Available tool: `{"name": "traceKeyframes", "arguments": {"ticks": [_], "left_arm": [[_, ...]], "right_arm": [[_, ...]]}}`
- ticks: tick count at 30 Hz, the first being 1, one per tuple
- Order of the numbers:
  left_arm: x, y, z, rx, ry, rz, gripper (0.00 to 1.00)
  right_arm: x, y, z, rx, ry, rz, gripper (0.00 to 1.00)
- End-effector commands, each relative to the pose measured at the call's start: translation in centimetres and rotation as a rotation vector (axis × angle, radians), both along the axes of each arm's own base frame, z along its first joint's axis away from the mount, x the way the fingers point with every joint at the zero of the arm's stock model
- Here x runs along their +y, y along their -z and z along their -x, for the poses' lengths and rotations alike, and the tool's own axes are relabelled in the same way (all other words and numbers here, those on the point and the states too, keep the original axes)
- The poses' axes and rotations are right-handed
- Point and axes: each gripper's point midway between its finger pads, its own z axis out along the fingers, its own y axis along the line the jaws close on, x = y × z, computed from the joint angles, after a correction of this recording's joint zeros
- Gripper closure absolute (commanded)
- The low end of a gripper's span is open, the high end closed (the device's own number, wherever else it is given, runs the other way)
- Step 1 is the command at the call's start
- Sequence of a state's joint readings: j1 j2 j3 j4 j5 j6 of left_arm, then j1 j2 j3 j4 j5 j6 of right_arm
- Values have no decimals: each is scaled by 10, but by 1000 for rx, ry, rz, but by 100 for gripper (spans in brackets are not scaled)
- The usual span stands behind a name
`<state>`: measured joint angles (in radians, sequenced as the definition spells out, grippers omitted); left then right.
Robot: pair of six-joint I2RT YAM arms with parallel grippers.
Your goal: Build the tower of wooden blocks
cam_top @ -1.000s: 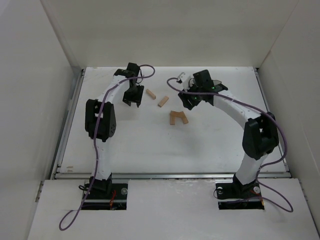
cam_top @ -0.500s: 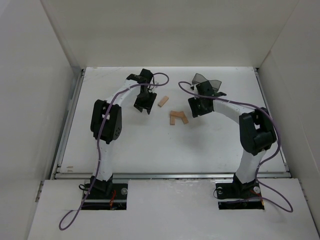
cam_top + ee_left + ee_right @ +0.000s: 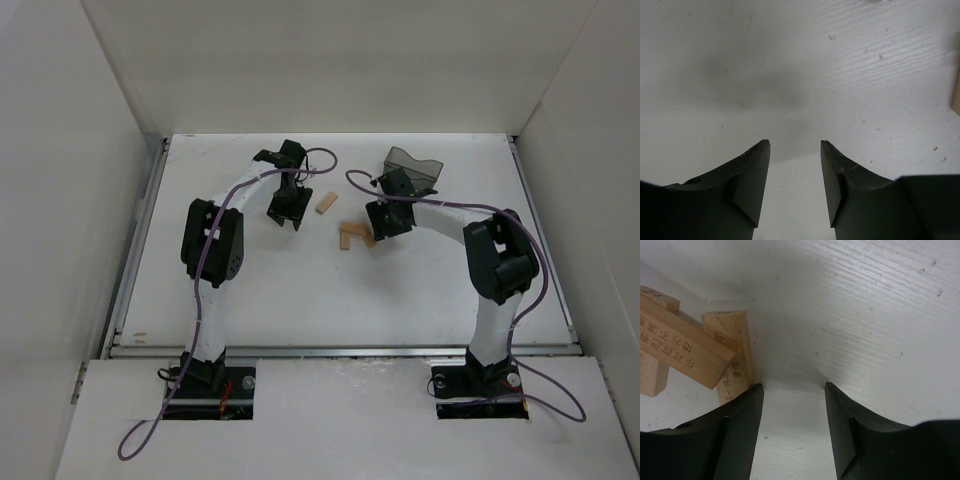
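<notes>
Wooden blocks (image 3: 685,347) lie just beside the right end effector (image 3: 792,385), parted and empty; left end effector (image 3: 795,142) likewise parted, empty.

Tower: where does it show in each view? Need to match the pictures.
Top external: the tower sits near centre, just left of the right hand.
Right wrist: the tower fills the left side, beside the right hand.
Left wrist: not in it; the tan sliver at the right edge is probably the lone block.
Shared landmark: the right hand, next to the tower in both.
</notes>
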<state>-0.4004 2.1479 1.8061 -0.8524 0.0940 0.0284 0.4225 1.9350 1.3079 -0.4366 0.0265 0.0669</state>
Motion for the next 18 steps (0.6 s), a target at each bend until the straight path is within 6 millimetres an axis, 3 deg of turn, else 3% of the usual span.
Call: {"name": "traceKeyframes", "arguments": {"ticks": [1, 12, 18], "left_arm": [[1, -4, 4, -2, -1, -11, 58], [2, -2, 7, 6, -1, -15, 58], [2, -2, 7, 6, -1, -15, 58]], "right_arm": [[15, -14, -13, -60, 2, -45, 42], [18, -5, 4, -25, -16, -62, 43], [27, -14, 5, -41, -37, -90, 43]]}}
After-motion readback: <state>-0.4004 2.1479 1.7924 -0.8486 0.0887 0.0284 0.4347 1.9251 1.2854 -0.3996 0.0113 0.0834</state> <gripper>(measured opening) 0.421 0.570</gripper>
